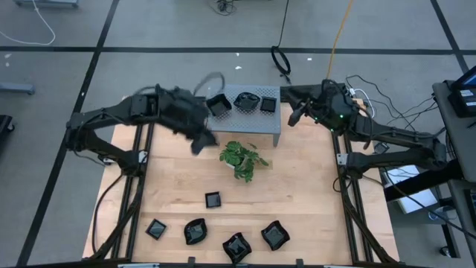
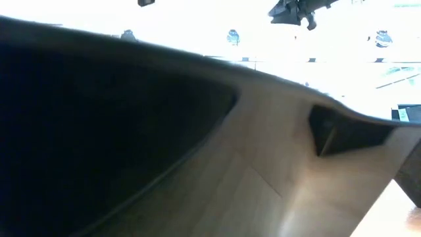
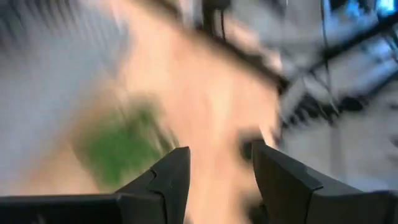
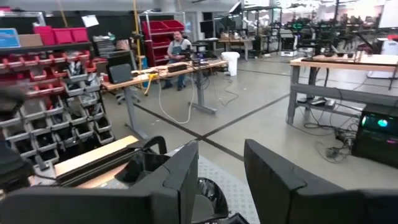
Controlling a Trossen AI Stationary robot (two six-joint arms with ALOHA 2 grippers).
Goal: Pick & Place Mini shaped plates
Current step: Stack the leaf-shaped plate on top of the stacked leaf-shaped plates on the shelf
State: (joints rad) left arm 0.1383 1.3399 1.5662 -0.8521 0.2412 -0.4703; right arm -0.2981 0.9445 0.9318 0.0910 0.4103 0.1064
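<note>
Three small black plates [image 1: 218, 106] [image 1: 245, 100] [image 1: 268, 104] lie on top of the grey perforated stand [image 1: 256, 126] at the table's far side. Several more black plates [image 1: 213, 199] [image 1: 195, 231] [image 1: 274, 235] rest flat on the wooden table near its front edge. My left gripper [image 1: 199, 143] [image 3: 217, 155] hovers open and holds nothing, just left of the stand and above the table. My right gripper [image 1: 295, 117] [image 4: 221, 152] is open too and holds nothing, raised at the stand's right end, with a plate [image 4: 146, 165] on the stand beyond its fingers.
A green leafy plant [image 1: 242, 160] sits on the table just in front of the stand. A dark curved shape [image 2: 99, 131] close to the lens fills most of the low view. A small square black plate lies between the plant and the front row of plates.
</note>
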